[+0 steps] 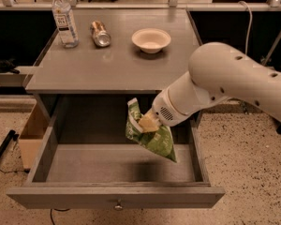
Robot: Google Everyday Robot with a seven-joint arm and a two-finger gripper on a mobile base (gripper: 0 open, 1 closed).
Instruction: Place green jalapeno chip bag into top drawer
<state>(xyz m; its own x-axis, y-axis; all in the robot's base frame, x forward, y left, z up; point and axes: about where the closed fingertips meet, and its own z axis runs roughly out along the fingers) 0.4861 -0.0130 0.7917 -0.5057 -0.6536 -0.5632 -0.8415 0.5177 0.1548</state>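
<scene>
The green jalapeno chip bag (152,139) hangs in the air just below the front edge of the worktop, a little right of its middle. It is over the inside of the top drawer (117,196), which is pulled out. The bag is tilted, with its lower corner pointing to the front right. The gripper (147,122) pinches the bag at its upper part, and the white arm (225,81) reaches in from the right side. On the worktop (112,69), a water bottle (65,20) stands by the left edge. A silver can (100,33) lies near it, and a white bowl (151,40) sits a little right of the middle.
</scene>
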